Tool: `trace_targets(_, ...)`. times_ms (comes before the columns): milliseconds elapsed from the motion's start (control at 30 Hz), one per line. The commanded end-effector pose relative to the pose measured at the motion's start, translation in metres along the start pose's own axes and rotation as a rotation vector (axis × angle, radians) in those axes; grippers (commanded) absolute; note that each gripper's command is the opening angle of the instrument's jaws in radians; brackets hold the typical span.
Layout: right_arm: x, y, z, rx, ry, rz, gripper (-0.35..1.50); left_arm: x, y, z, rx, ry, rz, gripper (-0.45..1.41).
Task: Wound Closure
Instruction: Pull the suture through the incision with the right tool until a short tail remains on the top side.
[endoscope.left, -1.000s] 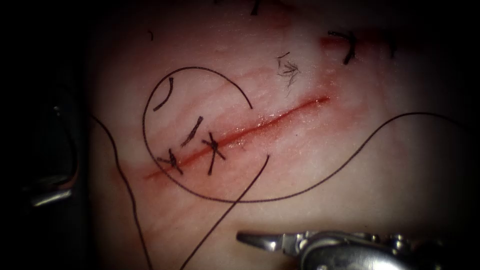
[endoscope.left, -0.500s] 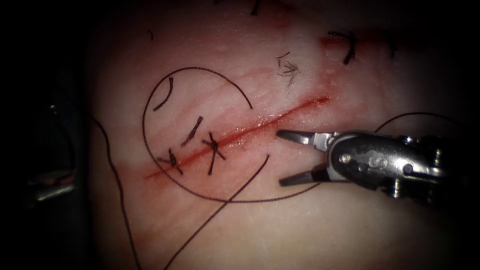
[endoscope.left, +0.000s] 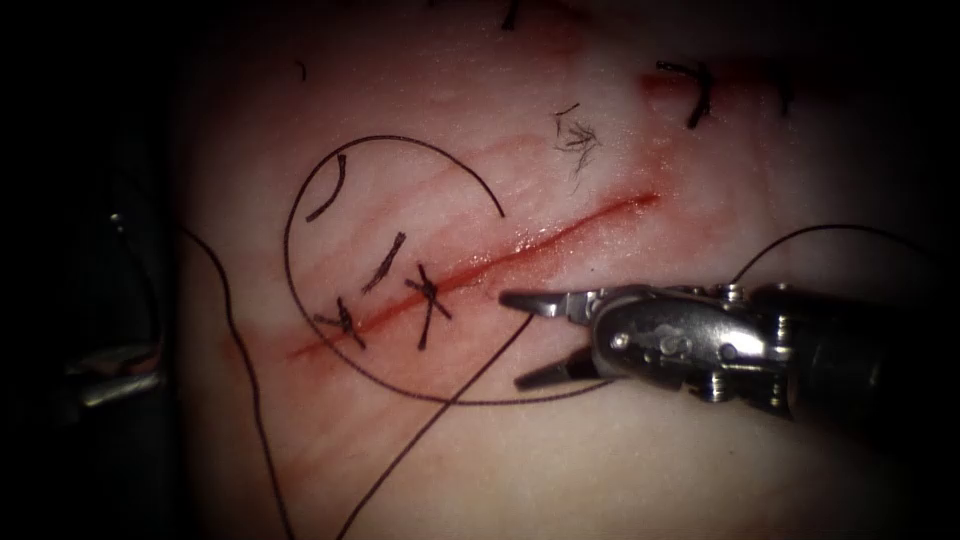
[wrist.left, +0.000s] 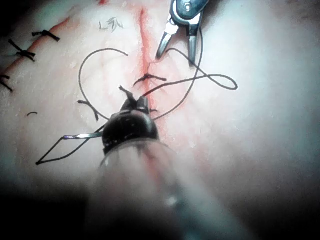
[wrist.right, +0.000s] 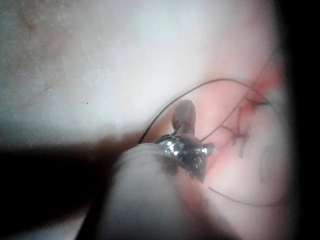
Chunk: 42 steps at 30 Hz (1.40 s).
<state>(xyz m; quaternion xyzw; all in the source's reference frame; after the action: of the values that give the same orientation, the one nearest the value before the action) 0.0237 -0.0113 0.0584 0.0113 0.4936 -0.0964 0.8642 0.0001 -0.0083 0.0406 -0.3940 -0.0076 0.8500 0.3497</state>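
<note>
Endoscope view: your right gripper (endoscope.left: 524, 340) comes in over the tissue (endoscope.left: 650, 460) on the right side of the cut (endoscope.left: 540, 240). Its jaws stand wide apart and hold nothing. The upper tip lies just beside the cut's edge, and the lower tip sits over the big arc of thread.

A free end of the thread (endoscope.left: 400, 390) points up between the two open jaws, close under the upper one. Whether it touches, you cannot tell. From there the strand runs down and left off the picture's lower edge. A second strand sweeps in a wide loop around the left end of the cut, crosses the first strand and passes beneath your right gripper. It then rises again behind the wrist toward the right.

Two knotted stitches (endoscope.left: 428, 305) cross the cut near its left end. Short cut ends of thread (endoscope.left: 385, 262) lie on the left side, inside the loop. Red fluid (endoscope.left: 330, 350) stains the tissue along the cut.

Your left tool (endoscope.left: 100, 388) sits in the dark at the far left, well apart from the cut. What it holds cannot be told.

Left wrist view: the right gripper (wrist.left: 175, 59) is spread, with thread curving past its tips beside the cut.

Needle: its place cannot be made out.
</note>
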Motion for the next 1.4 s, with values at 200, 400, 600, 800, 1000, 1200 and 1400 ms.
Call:
trace_targets(200,-0.0009,0.0012,0.0005,0.045,-0.024,-0.001,-0.35,0.0002,0.0,0.0009,-0.003,0.002,0.001,-0.35)
trace_targets(400,-0.001,0.0026,-0.0007,0.002,-0.05,0.01,-0.35,0.0002,0.0001,0.0009,-0.005,0.002,0.001,-0.35)
trace_targets(600,-0.0001,0.0024,-0.0014,-0.005,-0.081,0.016,-0.35,0.0003,0.0003,0.0011,-0.008,0.003,0.006,-0.35)
trace_targets(800,0.0014,0.0015,-0.0013,-0.001,-0.089,0.017,-0.35,0.0003,0.0004,0.0012,-0.013,0.004,0.007,-0.35)
trace_targets(1000,0.0014,0.0019,-0.0015,-0.009,-0.088,0.028,-0.35,0.0003,0.0004,0.0012,-0.015,0.005,0.013,-0.35)
trace_targets(1200,0.002,-0.001,-0.0026,0.065,-0.07,0.09,-0.35,0.0003,0.0004,0.0012,-0.015,0.005,0.013,-0.35)
trace_targets(1400,0.0044,-0.0058,-0.0046,0.131,-0.052,0.126,-0.35,0.0004,0.0006,0.0014,-0.019,0.006,0.024,-0.35)
